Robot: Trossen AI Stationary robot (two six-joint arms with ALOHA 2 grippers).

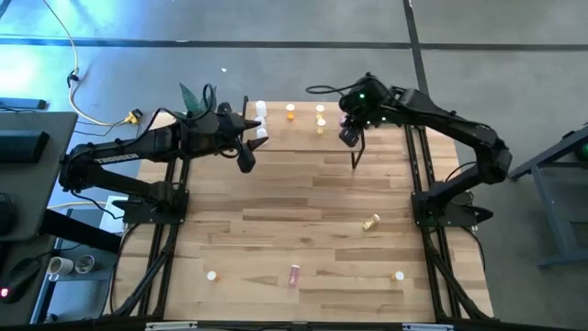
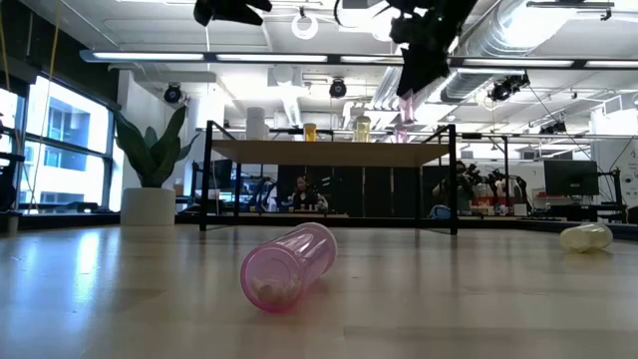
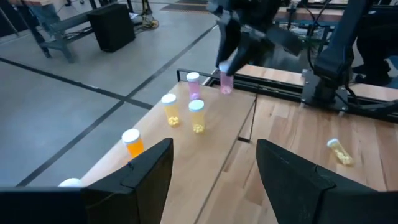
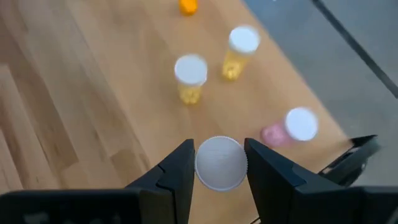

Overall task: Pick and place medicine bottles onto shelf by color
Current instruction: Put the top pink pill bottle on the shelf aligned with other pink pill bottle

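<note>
The right tool (image 4: 217, 163) is grasping a pink medicine bottle (image 4: 220, 162) by its white cap, one finger on each side, and is holding it over the shelf (image 4: 93, 93) near its right end. In the left wrist view this same pink bottle (image 3: 226, 83) is hanging under the right tool (image 3: 231, 59), just above the board. In the low view the right tool (image 2: 417, 75) is coming down from above, over the right part of the shelf (image 2: 329, 152).

On the shelf several bottles are already standing upright. Just beside the held bottle another pink bottle (image 4: 292, 127) is standing, close to the edge of the board. A little farther, two yellow bottles (image 4: 190, 78) are standing near each other, and one orange bottle (image 3: 132, 142) is standing more toward the left end. White bottles (image 1: 261, 110) are standing at the left end of the shelf.

The left tool (image 3: 211, 171) is hanging released, its fingers apart and holding nothing, beside the left part of the shelf, near the white bottles.

On the table (image 1: 303, 202) some bottles are lying or standing well apart from each other. A pink bottle (image 2: 288, 266) is lying on its side near the front edge. A yellow bottle (image 1: 370, 222) is lying toward the right side. Two white-capped bottles (image 1: 212, 274) are standing near the front edge, one on the left and one on the right.
</note>
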